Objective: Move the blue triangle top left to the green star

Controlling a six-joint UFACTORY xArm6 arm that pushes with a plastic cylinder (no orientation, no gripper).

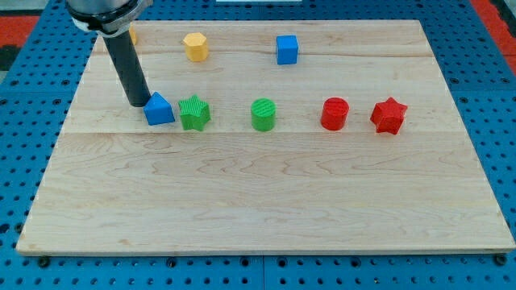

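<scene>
The blue triangle [159, 109] lies on the wooden board [266, 201] in the left part of the view. The green star [194, 113] sits directly to its right, almost touching it. My tip [138, 104] rests on the board at the blue triangle's upper left side, touching or nearly touching it. The dark rod rises from there toward the view's top left.
A green cylinder [264, 114], a red cylinder [334, 113] and a red star [389, 115] stand in a row to the right. A yellow hexagon [195, 46] and a blue cube [287, 49] sit near the top. A yellow block [133, 35] is partly hidden behind the rod.
</scene>
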